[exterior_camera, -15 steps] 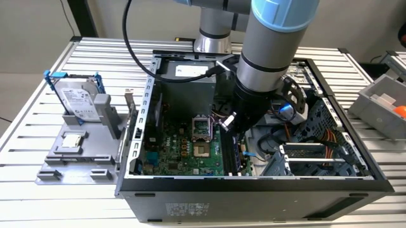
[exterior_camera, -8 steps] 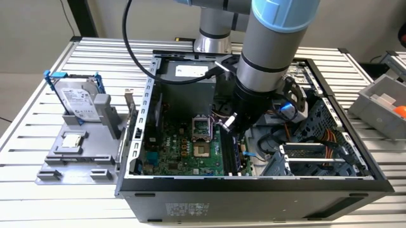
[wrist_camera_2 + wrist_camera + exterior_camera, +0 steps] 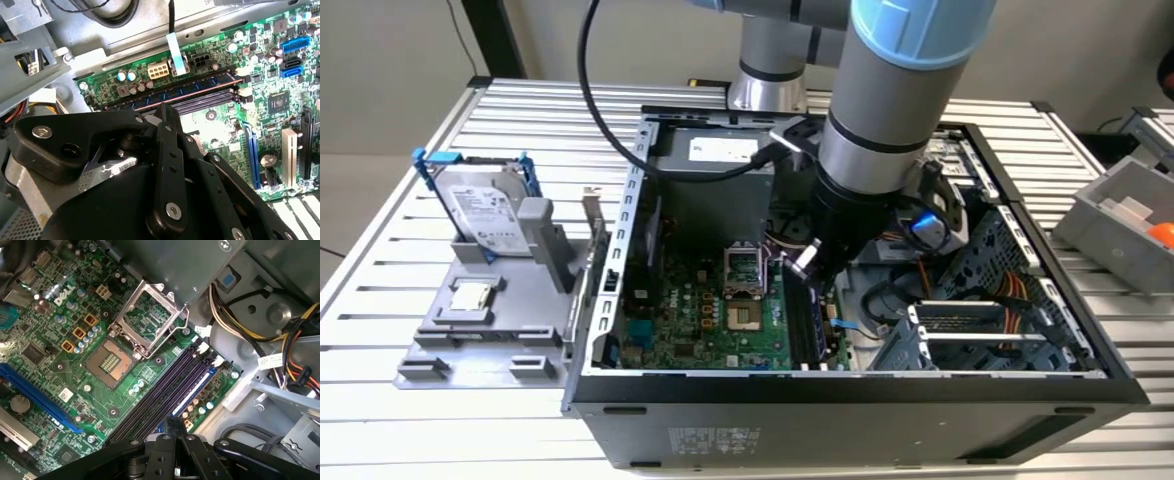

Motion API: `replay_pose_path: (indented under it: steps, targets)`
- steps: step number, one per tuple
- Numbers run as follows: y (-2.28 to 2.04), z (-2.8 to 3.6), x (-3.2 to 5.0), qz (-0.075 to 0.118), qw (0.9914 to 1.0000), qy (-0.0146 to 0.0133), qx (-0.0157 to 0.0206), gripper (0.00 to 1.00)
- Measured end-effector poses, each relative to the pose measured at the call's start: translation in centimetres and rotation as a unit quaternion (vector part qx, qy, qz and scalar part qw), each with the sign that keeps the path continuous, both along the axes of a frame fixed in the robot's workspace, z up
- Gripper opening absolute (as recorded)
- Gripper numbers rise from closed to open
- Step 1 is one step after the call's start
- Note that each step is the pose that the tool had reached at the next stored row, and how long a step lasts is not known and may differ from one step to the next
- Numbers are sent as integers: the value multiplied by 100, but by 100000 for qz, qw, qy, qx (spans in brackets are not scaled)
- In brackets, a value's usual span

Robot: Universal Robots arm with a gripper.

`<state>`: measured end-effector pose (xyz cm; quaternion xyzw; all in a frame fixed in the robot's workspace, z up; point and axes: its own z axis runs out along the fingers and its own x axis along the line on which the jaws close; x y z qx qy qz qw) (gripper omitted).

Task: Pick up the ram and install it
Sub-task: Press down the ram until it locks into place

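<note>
**A:** What carries it all?

**B:** A silver slatted metal desk (image 3: pixel 400 420). On it lies an open dark grey steel computer case (image 3: pixel 854 420), on its side so the board faces up and can be reached from above.

**A:** And the arm?

**B:** The grey tube arm with pale blue joint caps (image 3: pixel 894 90) reaches down into the case, toward three o'clock of the green printed motherboard (image 3: pixel 707 320) in the exterior view. That puts it over the memory end.

**A:** What lies outside the case?

**B:** At nine o'clock of the case, a silver hard drive in a blue plastic frame (image 3: pixel 487 210) stands propped in a grey holder. Below it, at seven o'clock, lies a small square silver processor chip (image 3: pixel 470 295).

**A:** Where is the ram?

**B:** The long, thin, dark ram stick with flat black chips (image 3: pixel 185 90) stands on edge in the outermost of the black ridged memory slots (image 3: pixel 160 395), parallel to its empty neighbours. It looks seated, to my eye. The bare square metal processor socket (image 3: pixel 112 362) sits beside those slots, its lid lifted.

**A:** The jaws?

**B:** Black, matte and bolted, they look drawn together on the ram stick, down near the middle of its length
</note>
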<state>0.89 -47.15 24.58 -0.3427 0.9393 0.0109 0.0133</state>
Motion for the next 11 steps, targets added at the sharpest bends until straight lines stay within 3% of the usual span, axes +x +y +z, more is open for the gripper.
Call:
replay_pose_path:
  steps: [11]
  targets:
    - [0, 0, 8, 4184, 99912, 0, 60, 0]
